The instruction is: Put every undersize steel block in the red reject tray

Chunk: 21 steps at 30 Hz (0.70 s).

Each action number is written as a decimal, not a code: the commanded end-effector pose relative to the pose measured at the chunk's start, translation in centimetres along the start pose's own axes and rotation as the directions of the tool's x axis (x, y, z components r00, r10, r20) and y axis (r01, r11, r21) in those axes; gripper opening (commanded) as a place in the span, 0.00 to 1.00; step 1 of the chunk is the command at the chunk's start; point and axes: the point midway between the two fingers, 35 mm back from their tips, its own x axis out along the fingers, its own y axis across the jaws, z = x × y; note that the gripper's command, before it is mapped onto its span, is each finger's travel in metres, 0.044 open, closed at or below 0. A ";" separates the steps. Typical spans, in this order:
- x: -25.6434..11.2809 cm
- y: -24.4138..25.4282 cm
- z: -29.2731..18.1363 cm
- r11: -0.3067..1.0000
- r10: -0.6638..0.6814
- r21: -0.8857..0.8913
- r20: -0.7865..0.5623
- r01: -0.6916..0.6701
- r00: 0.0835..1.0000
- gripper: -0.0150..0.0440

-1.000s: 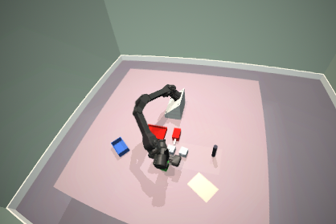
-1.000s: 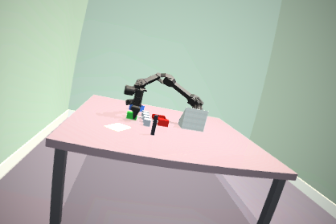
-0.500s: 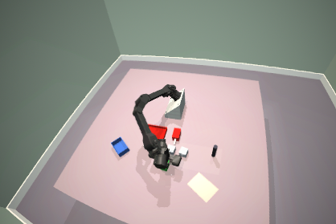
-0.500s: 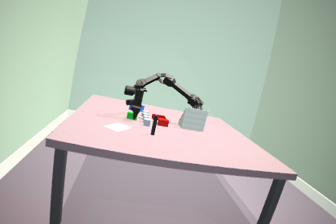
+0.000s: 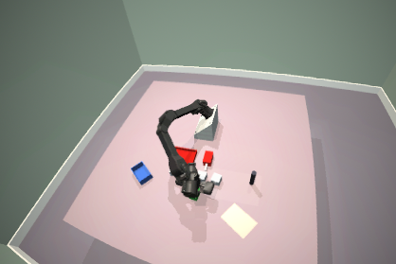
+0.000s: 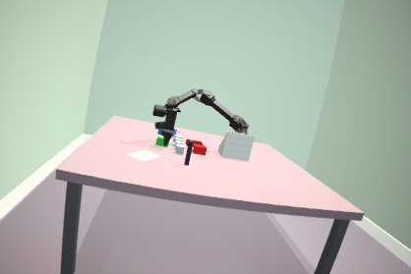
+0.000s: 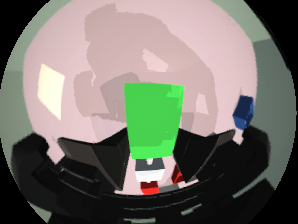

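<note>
Pincer (image 6: 167, 142) (image 7: 149, 125) clamped on green GO gauge (image 6: 160, 140) (image 7: 154, 120); gauge over the worktop (image 6: 211, 182) (image 7: 200, 30), close to a steel block (image 7: 150, 171); whether its pin is in the bore, cannot tell; red reject tray (image 5: 187, 154) near the blocks; another steel block (image 5: 216, 179) beside the pincer; blue tray (image 5: 141, 173) (image 7: 243, 113) apart; black cylinder (image 5: 253, 178) (image 6: 189, 152) upright.
</note>
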 end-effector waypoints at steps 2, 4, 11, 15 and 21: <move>-0.3 0.0 0.0 1.000 0.000 0.005 0.009 0.000 1.000 0.25; -0.3 0.0 -0.1 1.000 0.000 0.005 0.009 0.000 1.000 0.25; -0.3 0.0 -0.5 1.000 0.000 0.005 0.009 0.000 1.000 0.25; -0.3 0.0 -0.8 1.000 0.000 0.005 0.009 0.000 1.000 0.25; -0.3 0.0 -0.9 1.000 0.000 0.005 0.009 0.000 1.000 0.25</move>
